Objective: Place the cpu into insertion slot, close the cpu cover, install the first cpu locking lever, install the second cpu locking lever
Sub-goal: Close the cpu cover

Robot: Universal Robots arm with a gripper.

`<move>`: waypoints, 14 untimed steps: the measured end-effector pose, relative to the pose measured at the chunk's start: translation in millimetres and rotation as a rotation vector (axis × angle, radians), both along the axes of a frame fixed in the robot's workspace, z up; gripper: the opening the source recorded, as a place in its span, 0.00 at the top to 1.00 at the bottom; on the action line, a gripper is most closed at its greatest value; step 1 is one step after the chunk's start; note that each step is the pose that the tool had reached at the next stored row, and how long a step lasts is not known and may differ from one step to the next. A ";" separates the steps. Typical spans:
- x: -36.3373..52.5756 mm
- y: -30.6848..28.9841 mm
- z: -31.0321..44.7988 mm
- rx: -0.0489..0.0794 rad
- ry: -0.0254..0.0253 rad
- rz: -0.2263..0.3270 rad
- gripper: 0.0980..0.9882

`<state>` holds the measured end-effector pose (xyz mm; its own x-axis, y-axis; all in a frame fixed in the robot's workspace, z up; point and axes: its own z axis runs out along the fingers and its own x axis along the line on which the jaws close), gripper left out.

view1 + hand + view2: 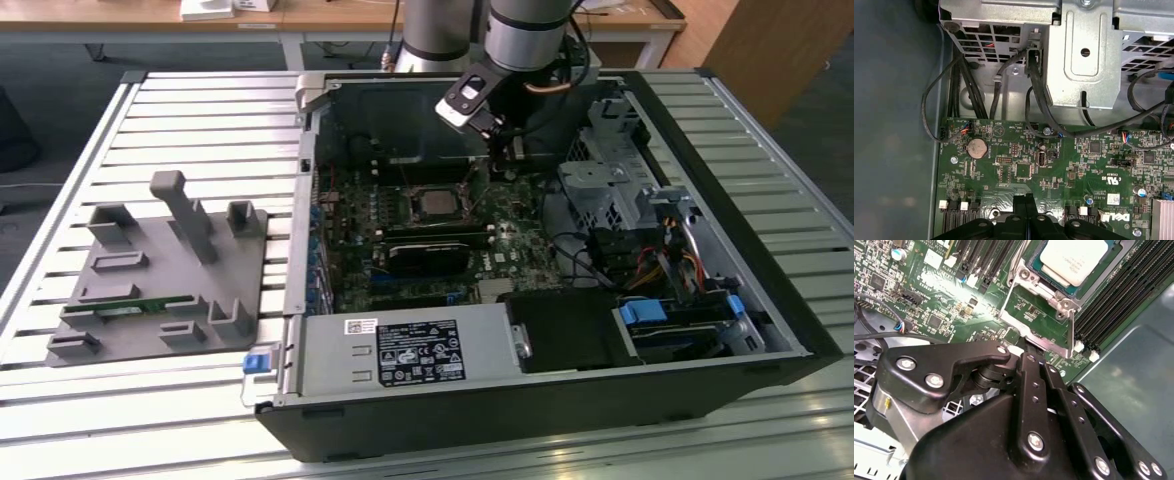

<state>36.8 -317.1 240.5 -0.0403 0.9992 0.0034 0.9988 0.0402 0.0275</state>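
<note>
Nearest the lens in the second wrist view is the gripper (1027,351), a stack of matte black linkage bars dotted with bright screw heads. Its two fingers are pressed together into one narrow tip. The first wrist view shows only a hairline seam between them, with nothing seen gripped.

The tip sits right at the free edge of the cpu cover (1015,325). Whether it touches that edge is hidden by the fingers. The cover is a thin, stamped, silvery frame with a cut-out middle. It stands tilted up off the board, and green circuit shows through its opening.

Just past it, the cpu (1074,257) already lies flat in the insertion slot (1041,287), its pale brushed-metal top facing up. Placement therefore looks done, and closing the cover appears to be the step in hand. With the frame still raised, neither locking lever can be holding it yet.

Closing the cover would call for a steady push that swings the frame about its hinge until it lies flat around the chip, without nudging the chip sideways.

Beside the socket run the long, ribbed black memory slots (1114,295). Farther off are the glossy green board (1019,150), a perforated steel drive cage (1084,65) and looping black cables.

In the exterior view the open computer case (534,420) rests on a slatted table (134,420). A grey moulded fixture (160,280) sits well apart, on the exterior view's left.
</note>
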 end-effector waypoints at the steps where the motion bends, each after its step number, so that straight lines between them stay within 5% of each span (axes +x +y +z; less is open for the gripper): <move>1: -0.7 0.0 0.0 0.000 0.0000 0.000 0.98; 14: -7.7 0.0 -0.1 0.000 0.0000 0.000 0.98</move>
<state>29.1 -317.2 240.4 -0.0403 0.9992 0.0033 0.9988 0.0402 0.0275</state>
